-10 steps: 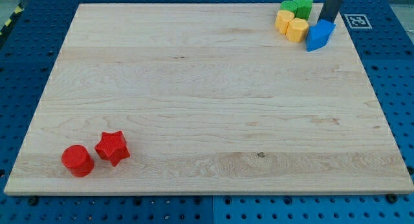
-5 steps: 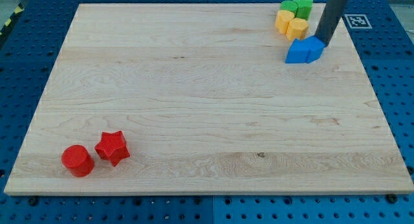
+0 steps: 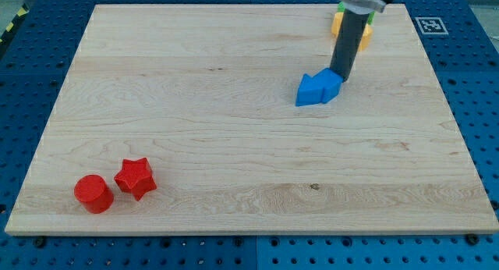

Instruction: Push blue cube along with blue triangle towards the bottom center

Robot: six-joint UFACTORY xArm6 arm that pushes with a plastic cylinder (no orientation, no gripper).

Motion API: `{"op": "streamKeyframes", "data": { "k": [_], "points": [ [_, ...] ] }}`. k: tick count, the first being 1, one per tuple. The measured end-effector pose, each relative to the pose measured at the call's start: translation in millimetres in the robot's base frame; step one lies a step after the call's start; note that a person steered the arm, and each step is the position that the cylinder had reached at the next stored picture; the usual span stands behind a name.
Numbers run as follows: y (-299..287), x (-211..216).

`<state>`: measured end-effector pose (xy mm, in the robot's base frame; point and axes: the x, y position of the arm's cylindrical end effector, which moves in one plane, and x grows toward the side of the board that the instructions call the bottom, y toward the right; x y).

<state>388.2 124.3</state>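
The blue cube and the blue triangle sit pressed together right of the board's middle, in its upper half; the triangle is on the left. My tip touches the cube's upper right side. The dark rod rises from there to the view's top.
Yellow blocks and a green block sit at the top right, partly hidden behind the rod. A red cylinder and a red star lie at the bottom left. A marker tag is at the board's top right corner.
My tip has moved down and left, pushing both blue blocks together away from the yellow and green cluster toward the board's middle.
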Motion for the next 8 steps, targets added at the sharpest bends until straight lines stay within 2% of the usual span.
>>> {"op": "streamKeyframes", "data": {
  "k": [2, 4, 6, 8],
  "points": [
    [-48, 22],
    [-49, 68],
    [-50, 79],
    [-75, 79]
  ]
}}
